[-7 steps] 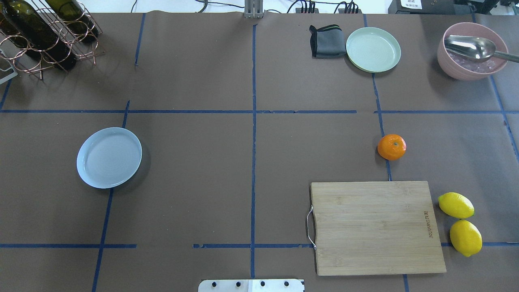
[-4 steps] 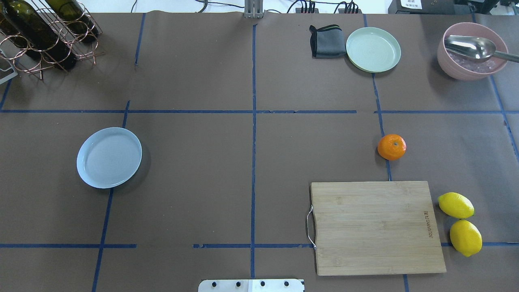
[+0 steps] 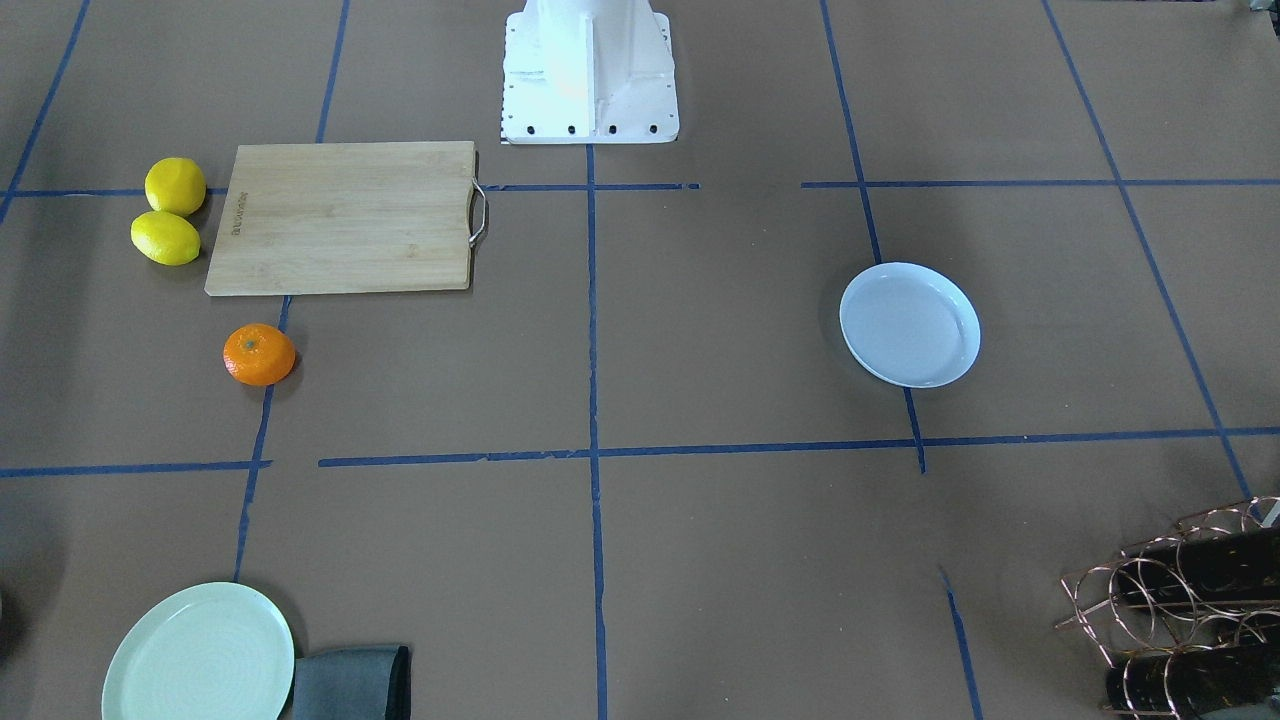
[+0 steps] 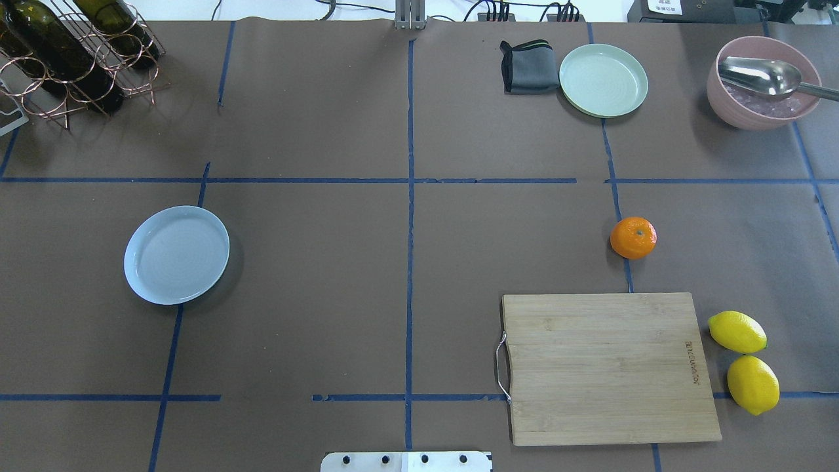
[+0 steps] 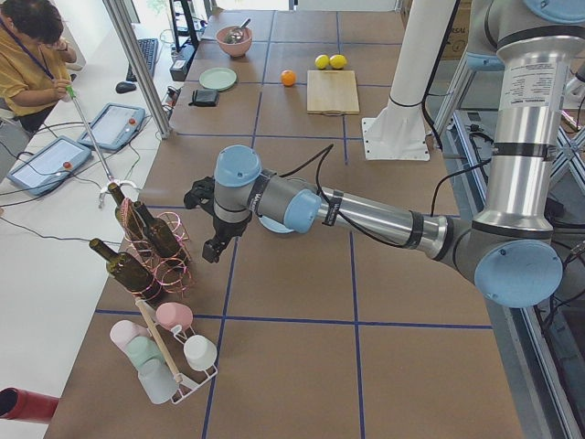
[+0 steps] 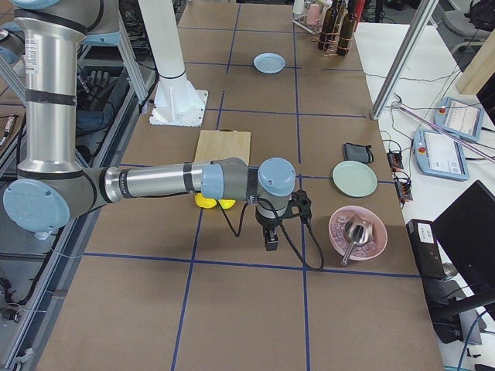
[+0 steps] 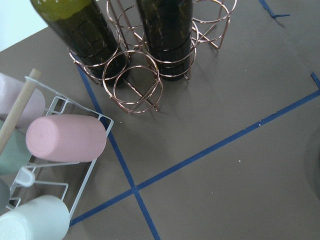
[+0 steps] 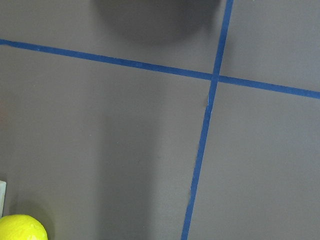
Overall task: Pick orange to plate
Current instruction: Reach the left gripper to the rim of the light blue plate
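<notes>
The orange (image 4: 633, 237) is sitting on the right half of the table (image 4: 314, 275), just behind the cutting board (image 4: 606, 367). Two lemons (image 4: 737, 332) are lying just right of the board. The plate (image 4: 176, 255) is lying well apart on the left half. Along the far edge, a cloth (image 4: 527, 67) is lying just left of a second plate (image 4: 603, 80), a bowl (image 4: 741, 108) is holding a spoon (image 4: 763, 75) at the right, and a bottle rack (image 4: 72, 59) is standing at the left corner.
</notes>
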`<state>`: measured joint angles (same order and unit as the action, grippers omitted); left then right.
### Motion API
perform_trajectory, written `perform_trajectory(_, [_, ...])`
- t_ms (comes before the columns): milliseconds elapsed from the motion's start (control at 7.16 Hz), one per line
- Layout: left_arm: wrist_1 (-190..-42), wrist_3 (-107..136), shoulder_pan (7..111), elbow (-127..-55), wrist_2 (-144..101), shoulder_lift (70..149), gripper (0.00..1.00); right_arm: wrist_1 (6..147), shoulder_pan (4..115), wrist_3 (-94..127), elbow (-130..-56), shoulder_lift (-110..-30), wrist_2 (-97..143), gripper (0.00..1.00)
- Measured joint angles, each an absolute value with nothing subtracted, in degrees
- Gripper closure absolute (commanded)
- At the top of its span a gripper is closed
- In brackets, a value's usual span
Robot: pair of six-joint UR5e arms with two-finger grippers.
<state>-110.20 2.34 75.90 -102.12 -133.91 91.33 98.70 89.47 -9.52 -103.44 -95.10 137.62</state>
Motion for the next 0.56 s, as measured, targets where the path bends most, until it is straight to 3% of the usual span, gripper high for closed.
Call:
perform_trajectory(279, [-119.34, 25.47, 63.28, -102.24, -129.24, 90.89, 0.00, 98.70, 89.47, -9.57, -103.44, -95.15, 137.58, 0.00])
perform_trajectory(419, [-123.30, 35.69, 57.82, -102.13, -125.23, 89.97, 0.05, 98.70, 89.47, -9.58, -103.40, -95.17, 137.56, 0.00])
perform_trajectory(559, [-126.24, 42.29, 54.07, -101.82, -121.63, 88.65, 0.18, 98.70, 89.47, -9.58, -103.38, -95.18, 137.55, 0.00])
